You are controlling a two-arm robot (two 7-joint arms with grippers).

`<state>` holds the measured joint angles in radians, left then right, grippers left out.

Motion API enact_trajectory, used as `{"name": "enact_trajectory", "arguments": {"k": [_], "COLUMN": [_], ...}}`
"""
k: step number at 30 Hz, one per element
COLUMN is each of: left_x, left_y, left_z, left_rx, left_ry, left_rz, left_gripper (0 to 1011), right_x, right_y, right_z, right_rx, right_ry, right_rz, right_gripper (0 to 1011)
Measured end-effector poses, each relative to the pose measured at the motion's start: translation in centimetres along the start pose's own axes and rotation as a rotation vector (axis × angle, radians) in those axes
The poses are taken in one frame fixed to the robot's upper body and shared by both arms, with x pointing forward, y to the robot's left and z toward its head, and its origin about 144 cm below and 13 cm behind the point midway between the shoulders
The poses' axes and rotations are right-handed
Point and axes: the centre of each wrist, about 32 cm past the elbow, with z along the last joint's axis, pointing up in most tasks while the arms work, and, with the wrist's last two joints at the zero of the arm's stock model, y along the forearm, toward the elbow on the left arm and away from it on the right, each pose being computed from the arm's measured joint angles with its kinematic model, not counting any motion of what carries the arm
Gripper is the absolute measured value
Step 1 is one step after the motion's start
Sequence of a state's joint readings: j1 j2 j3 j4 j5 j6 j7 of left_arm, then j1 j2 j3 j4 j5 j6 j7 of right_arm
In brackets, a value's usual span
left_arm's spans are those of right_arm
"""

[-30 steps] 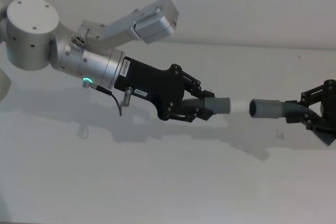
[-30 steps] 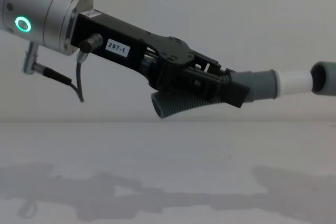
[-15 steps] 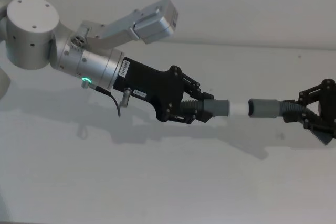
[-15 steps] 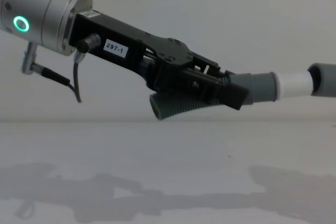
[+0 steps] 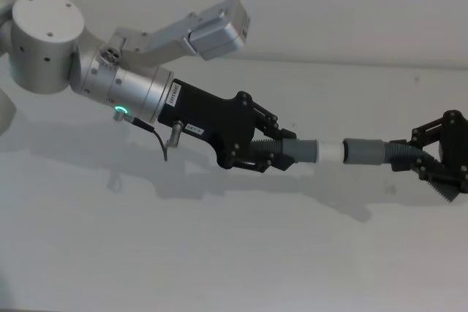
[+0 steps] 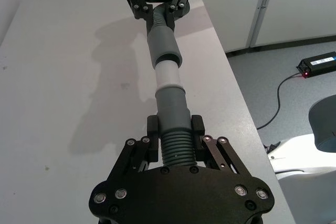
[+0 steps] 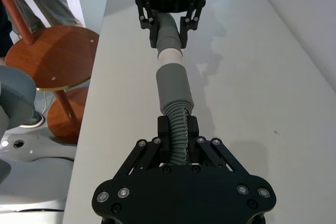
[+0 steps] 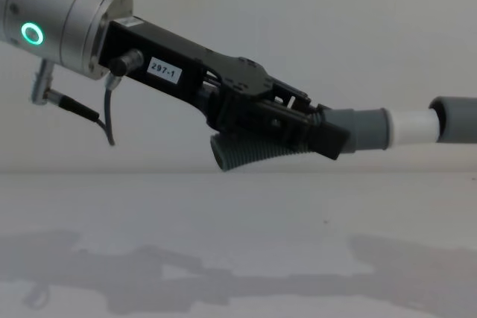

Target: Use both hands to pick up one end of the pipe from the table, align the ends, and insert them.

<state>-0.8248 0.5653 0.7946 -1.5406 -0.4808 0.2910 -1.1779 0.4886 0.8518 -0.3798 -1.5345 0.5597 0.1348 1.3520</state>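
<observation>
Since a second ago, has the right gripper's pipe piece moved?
Yes. The grey piece in the right gripper has closed leftward onto the white tip; its shadow on the table shifted too.

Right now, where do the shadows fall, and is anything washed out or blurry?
Head view: soft grey shadows of the arms and pipe lie on the table below them. Chest view: the same shadows stretch low across the table, and the pale background looks hazy. Left wrist view: the left gripper shows sharp.
</observation>
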Motion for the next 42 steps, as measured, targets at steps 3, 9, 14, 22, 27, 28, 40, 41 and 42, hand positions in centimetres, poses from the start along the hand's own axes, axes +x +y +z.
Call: {"name": "enact_trajectory", "arguments": {"k": [3,9,14,22,27,28,40,41,42], "left_x": [0.1,0.2,0.3,0.4,0.4,0.4,0.0,-0.1,-0.1], "left_y": [0.0,-0.1,-0.2,-0.3,-0.3,-0.3,-0.3,-0.3,-0.2], "left_z": [0.0,0.1,0.2,0.5,0.6,0.7,1.1,1.2,1.2], "left_rx": [0.002,0.005,0.006,0.004,0.001,0.0,-0.01,-0.011,-0.013], "left_ry": [0.0,-0.001,-0.004,-0.013,-0.017,-0.019,-0.033,-0.034,-0.035], "left_rz": [0.001,0.001,0.001,0.005,0.009,0.011,0.035,0.037,0.042], "left_gripper": [354,354,354,354,354,354,354,354,354], "right_x": [0.0,0.0,0.0,0.0,0.0,0.0,-0.2,-0.2,-0.2], "right_y": [0.1,0.2,0.3,0.4,0.5,0.5,0.4,0.4,0.4], "right_z": [0.0,0.1,0.1,0.1,0.1,0.1,-0.1,-0.1,-0.2], "right_rx": [-0.002,-0.005,-0.005,-0.004,-0.003,-0.002,0.008,0.008,0.009], "right_ry": [0.0,-0.001,0.0,0.003,0.005,0.005,0.01,0.01,0.01], "right_rz": [0.002,0.006,0.01,0.017,0.021,0.021,0.029,0.029,0.03], "right_gripper": [185,185,185,185,185,185,185,185,185]}}
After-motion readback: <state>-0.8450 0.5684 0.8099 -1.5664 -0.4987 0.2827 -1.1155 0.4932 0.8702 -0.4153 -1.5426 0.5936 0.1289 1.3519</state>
